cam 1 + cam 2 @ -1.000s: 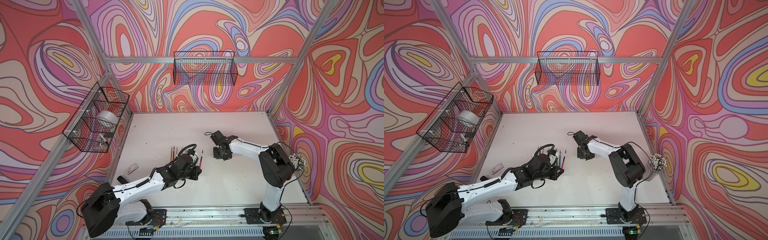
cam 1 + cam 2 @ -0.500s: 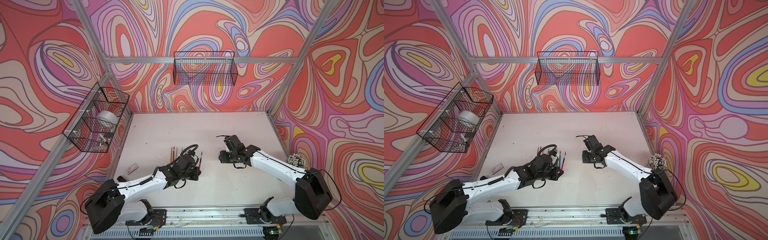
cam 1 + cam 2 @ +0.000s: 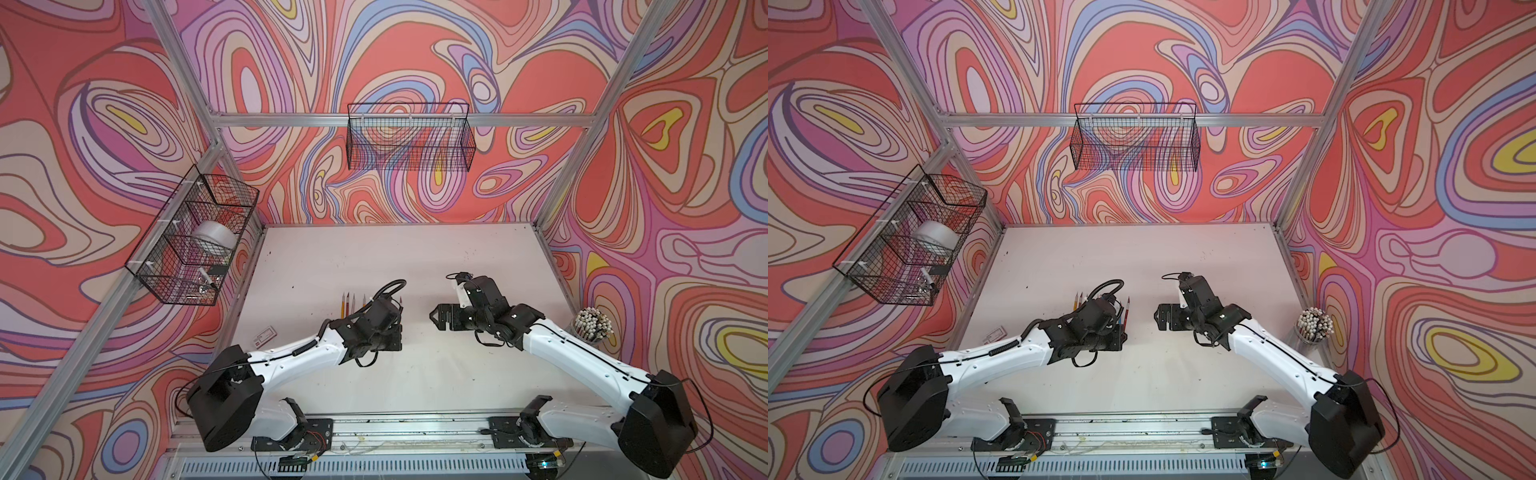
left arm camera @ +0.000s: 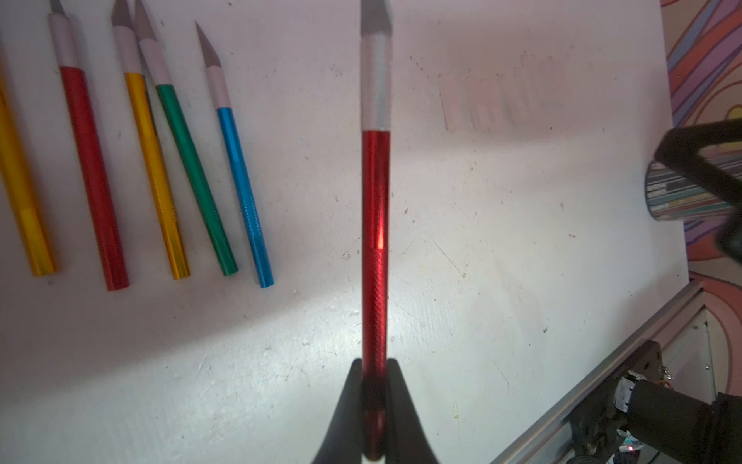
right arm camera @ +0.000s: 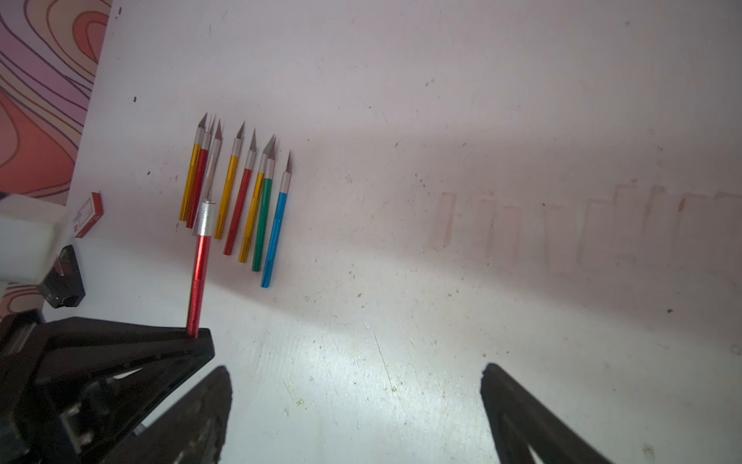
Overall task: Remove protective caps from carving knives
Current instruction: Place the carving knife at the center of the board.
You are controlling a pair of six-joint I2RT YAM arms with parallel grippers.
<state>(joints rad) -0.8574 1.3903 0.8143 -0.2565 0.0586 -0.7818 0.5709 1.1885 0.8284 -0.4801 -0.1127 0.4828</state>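
My left gripper [image 4: 375, 387] is shut on the rear end of a red carving knife [image 4: 375, 241]. Its silver collar and bare blade point away from me. Several more carving knives [image 5: 241, 193] with gold, red, green and blue handles lie side by side on the white table, blades bare. In a top view their tips [image 3: 349, 305] show beyond the left gripper [image 3: 395, 330]. Several protective caps [image 5: 502, 233], faint translucent sleeves, lie in a row on the table; they also show blurred [image 4: 488, 102] in the left wrist view. My right gripper [image 5: 356, 371] is open and holds nothing, just right of the left one [image 3: 1160, 322].
A clear cup of white-tipped sticks [image 3: 590, 326] stands at the table's right edge. A small red and white box [image 3: 266, 334] lies near the left edge. Wire baskets hang on the back wall [image 3: 409, 141] and left wall [image 3: 195, 245].
The right gripper's jaws have gone from nearly shut to wide open, and its arm has swung its elbow out to the right. The left gripper still holds the red knife in place.
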